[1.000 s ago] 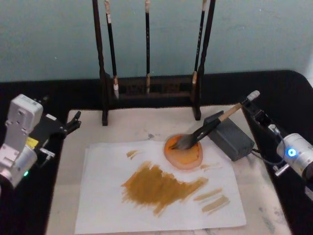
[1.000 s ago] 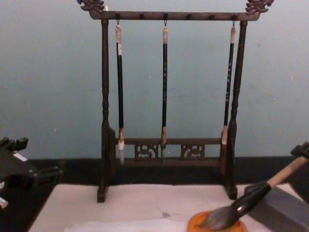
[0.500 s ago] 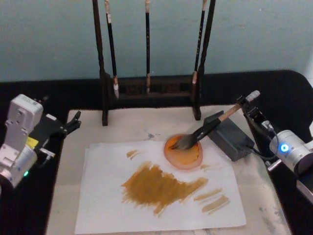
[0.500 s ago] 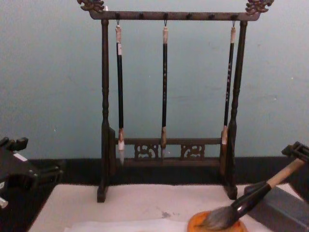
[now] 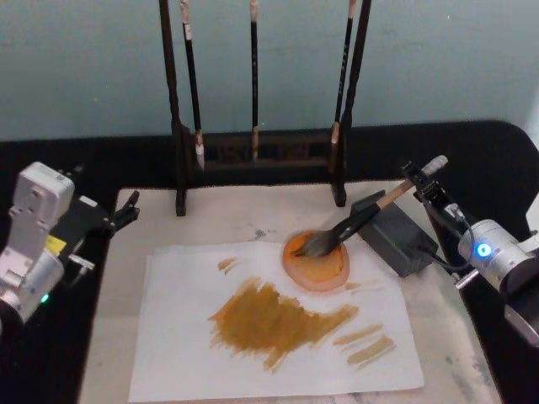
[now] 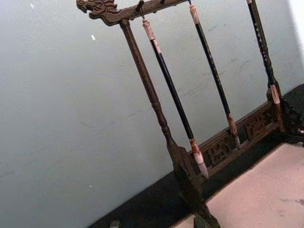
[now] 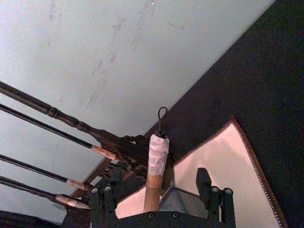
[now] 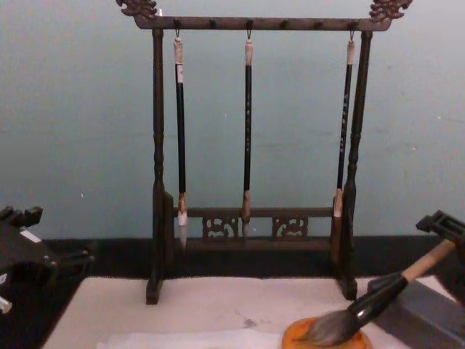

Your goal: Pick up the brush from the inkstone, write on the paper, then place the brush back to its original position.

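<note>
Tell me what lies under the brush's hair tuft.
The brush tuft rests on a round orange dish, with its shaft leaning on a grey block. The dish surface directly beneath the hairs is covered, so any ink there cannot be seen.

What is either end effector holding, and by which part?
Nothing, it seems. The right end effector straddles the taped handle top of the brush, fingers open; the left end effector sits parked.

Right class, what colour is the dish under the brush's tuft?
Orange dish, clearest in the head view.
</note>
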Controlling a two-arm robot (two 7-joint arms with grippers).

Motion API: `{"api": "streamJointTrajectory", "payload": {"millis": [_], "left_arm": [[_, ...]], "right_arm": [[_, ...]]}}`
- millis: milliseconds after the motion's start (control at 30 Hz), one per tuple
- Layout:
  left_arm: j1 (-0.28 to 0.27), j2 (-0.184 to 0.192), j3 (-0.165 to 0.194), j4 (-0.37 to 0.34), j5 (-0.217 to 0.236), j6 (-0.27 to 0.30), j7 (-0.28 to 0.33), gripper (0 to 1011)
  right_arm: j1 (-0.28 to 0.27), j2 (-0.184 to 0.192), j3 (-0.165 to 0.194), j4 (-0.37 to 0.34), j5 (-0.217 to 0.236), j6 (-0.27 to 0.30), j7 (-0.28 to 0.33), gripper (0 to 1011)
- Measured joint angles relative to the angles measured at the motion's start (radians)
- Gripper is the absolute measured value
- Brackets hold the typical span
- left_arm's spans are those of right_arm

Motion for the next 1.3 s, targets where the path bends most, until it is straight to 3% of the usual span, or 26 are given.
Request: {"api": "streamJointTrajectory", "payload": {"millis": [267, 700, 967, 1300], "left_arm": [[0.000, 0.000, 0.000, 0.000, 0.000, 0.000, 0.000, 1010], [0.000, 0.000, 0.000, 0.000, 0.000, 0.000, 0.000, 1010], [0.000, 0.000, 0.000, 0.000, 0.000, 0.000, 0.000, 1009], [0.000, 0.000, 0.000, 0.000, 0.000, 0.000, 0.000, 1010]], "right_arm": [[0.008, 0.012, -0.023, 0.011, 0.010, -0.013, 0.014, 1000], [0.008, 0.010, -0.020, 0.011, 0.010, -0.012, 0.012, 1000], [0.007, 0.010, -0.019, 0.011, 0.010, -0.010, 0.011, 836], [0.006, 0.009, -0.018, 0.010, 0.010, -0.009, 0.011, 509]]}}
